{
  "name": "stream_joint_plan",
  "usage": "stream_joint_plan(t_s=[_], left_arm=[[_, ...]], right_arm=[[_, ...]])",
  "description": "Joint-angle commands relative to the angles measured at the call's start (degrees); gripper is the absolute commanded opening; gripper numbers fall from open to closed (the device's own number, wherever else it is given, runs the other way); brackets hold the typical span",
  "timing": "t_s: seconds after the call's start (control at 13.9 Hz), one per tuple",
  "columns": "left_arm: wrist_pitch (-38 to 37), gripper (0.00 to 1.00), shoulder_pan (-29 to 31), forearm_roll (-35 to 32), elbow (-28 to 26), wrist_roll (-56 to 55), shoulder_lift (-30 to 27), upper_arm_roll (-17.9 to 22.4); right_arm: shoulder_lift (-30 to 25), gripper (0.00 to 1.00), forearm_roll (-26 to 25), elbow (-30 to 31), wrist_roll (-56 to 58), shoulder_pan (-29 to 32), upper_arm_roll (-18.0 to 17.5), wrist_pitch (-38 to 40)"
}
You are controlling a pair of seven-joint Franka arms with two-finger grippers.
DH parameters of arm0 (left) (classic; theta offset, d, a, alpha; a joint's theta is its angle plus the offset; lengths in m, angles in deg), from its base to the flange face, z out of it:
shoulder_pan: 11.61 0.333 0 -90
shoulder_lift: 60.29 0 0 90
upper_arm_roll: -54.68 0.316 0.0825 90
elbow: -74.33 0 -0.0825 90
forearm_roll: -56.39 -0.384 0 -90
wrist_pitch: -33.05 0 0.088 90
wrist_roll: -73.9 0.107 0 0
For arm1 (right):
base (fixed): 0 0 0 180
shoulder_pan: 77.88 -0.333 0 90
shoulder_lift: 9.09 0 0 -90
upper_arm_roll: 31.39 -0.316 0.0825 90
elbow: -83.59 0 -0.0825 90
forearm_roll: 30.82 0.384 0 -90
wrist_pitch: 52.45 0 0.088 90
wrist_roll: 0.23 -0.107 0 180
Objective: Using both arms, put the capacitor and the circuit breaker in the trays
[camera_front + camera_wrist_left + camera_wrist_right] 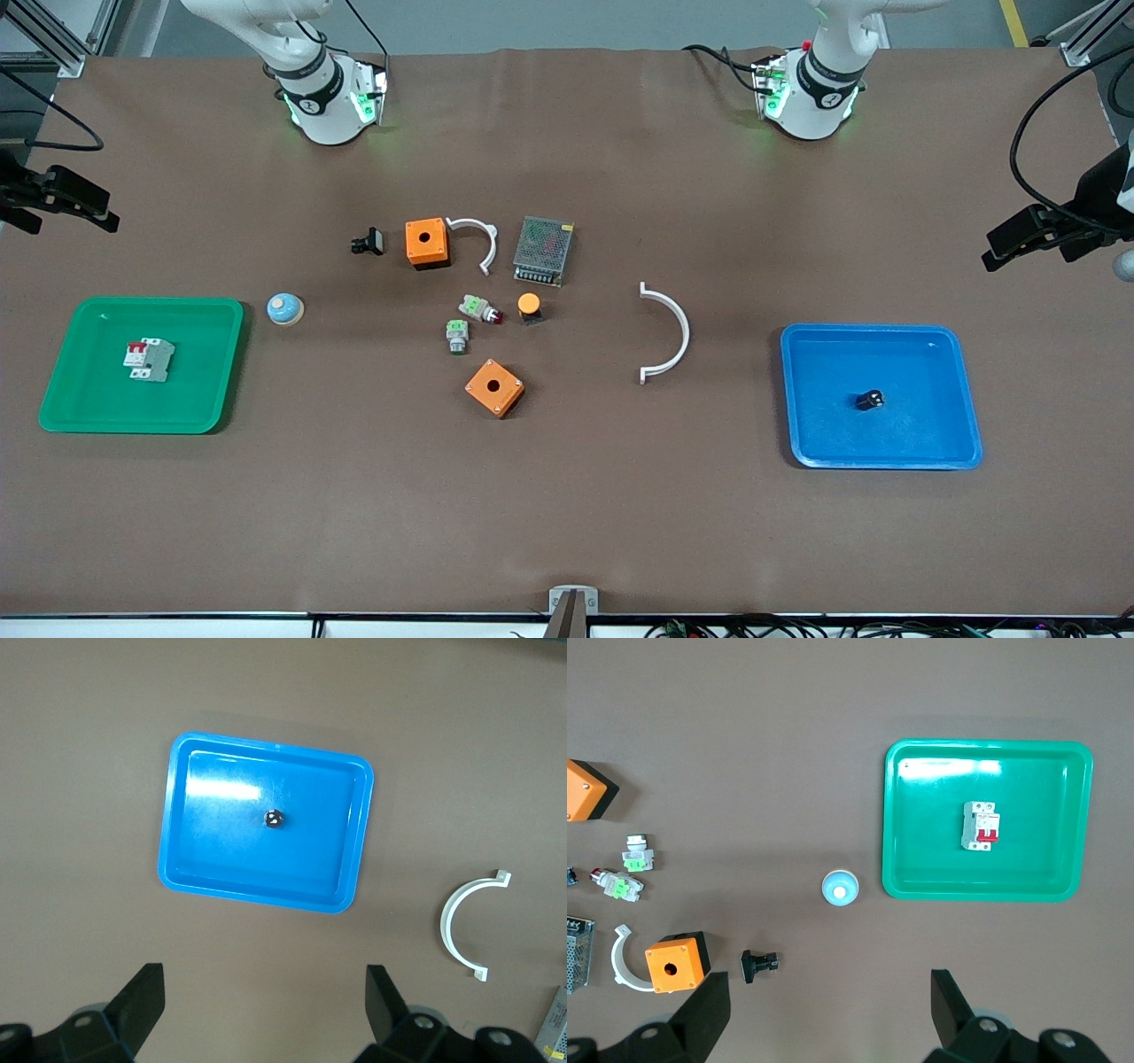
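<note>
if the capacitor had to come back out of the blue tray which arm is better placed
Left. The capacitor lies in the blue tray at the left arm's end, right under the left gripper.

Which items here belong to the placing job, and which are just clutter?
Job: capacitor in blue tray; circuit breaker in green tray.
Clutter: two orange boxes, mesh-topped box, white clips, push-buttons.

Capacitor (870, 400) in one tray (886, 456); circuit breaker (148, 360) in another tray (124, 421).

Parts crowd mid-table around the orange boxes (427, 243); bare cloth rings the green tray (80, 416) and blue tray (961, 447).
</note>
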Motion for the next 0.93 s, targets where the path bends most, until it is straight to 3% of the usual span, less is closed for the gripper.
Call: stream_joint_plan(t_s=[0.0, 0.86], left_arm=[[1.8, 1.00, 1.0, 0.8, -3.1, 0.6, -3.0, -0.9], [1.7, 1.00, 0.7, 0.7, -0.2, 1.4, -1.1, -1.0]], right_arm=[[-1.9, 1.00, 0.2, 1.7, -0.3, -0.2, -0.1, -0.2], [-1.8, 1.00, 0.2, 1.6, -1.6, -0.7, 0.0, 0.1]])
